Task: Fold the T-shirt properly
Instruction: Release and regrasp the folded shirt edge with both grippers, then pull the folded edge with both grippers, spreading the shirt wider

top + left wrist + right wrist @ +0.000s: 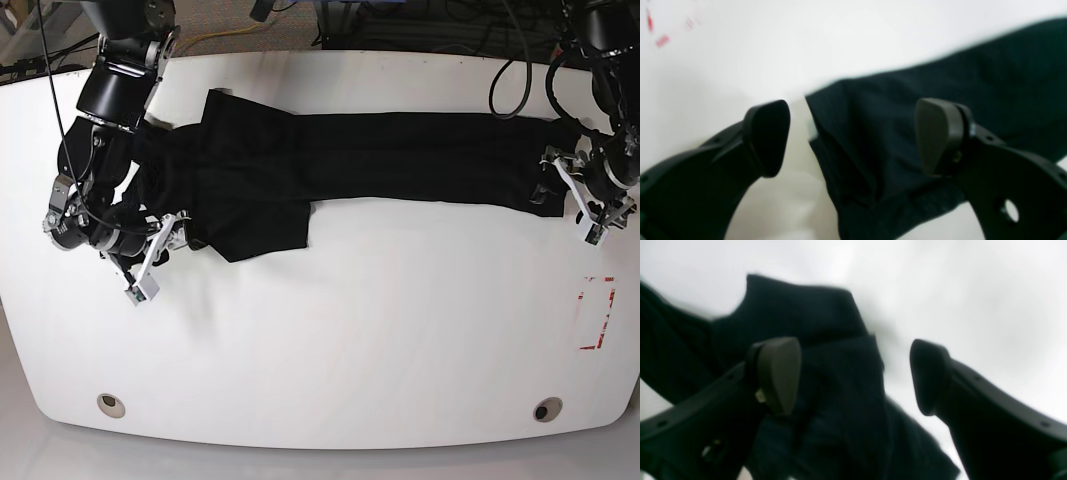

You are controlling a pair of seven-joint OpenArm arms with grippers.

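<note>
The black T-shirt [380, 155] lies stretched out in a long band across the far half of the white table [330, 340], with a wider folded part at its left end. My left gripper [853, 136] is open at the shirt's right end [562, 195]. One finger [938, 136] is over the cloth [990, 73] and the other is over bare table, with the cloth's corner between them. My right gripper [853, 375] is open at the shirt's left end [165, 243]. Its left finger [780, 373] is over the cloth [800, 306] and a cloth edge lies between the jaws.
A red rectangle mark [597, 312] is on the table at the right and also shows in the left wrist view [662, 40]. Two round holes [111, 404] [545, 409] sit near the table's front edge. Cables hang beyond the back edge.
</note>
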